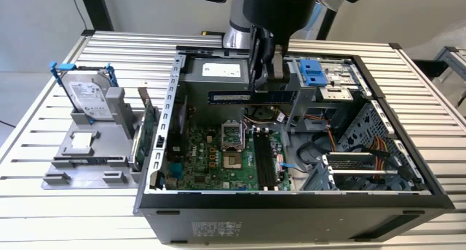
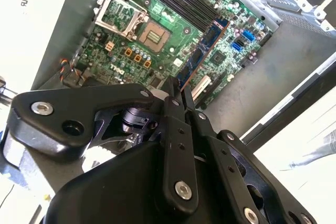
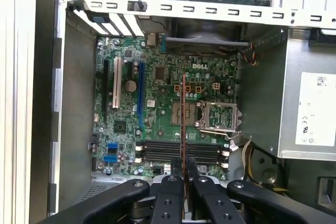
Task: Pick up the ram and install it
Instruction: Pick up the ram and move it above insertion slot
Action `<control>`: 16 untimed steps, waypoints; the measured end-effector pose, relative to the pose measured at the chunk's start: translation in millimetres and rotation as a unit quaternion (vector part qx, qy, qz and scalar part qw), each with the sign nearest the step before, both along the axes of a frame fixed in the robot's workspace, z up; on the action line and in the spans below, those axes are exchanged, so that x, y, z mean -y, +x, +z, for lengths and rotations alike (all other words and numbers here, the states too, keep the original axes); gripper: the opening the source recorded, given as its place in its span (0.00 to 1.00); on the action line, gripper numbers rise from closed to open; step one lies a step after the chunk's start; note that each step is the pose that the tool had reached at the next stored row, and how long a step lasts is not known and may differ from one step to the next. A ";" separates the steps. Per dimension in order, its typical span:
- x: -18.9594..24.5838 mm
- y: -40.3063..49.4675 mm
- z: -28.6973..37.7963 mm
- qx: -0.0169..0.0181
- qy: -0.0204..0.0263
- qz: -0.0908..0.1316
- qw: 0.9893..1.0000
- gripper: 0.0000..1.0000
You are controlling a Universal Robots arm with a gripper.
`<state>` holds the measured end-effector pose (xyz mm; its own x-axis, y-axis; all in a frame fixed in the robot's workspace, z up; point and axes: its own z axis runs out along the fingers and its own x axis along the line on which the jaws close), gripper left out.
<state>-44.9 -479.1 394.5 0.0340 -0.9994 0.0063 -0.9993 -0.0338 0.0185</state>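
Over open case (image 1: 291, 222), jaws grip ram (image 1: 233, 97).

You have a table (image 1: 43, 217) of pale metal slats in the exterior view. Two things stand directly on it. The open computer case (image 1: 291, 222) takes the middle and the exterior view's right. Just beside it, toward the exterior view's left, a grey plastic fixture (image 1: 95, 168) rests flat on the slats.

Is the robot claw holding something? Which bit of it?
Yes. The gripper pinches the ram by its upper long edge, roughly mid-length, above the open computer case.
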 end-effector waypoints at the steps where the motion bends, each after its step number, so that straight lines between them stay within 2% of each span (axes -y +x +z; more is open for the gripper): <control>1: 0.0 0.1 0.0 0.000 0.000 0.000 1.000 0.00; 16: -1.9 6.9 0.0 0.000 0.000 0.000 1.000 0.00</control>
<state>-38.0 -477.2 394.4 0.0340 -0.9994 0.0063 -0.9993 -0.0338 0.0184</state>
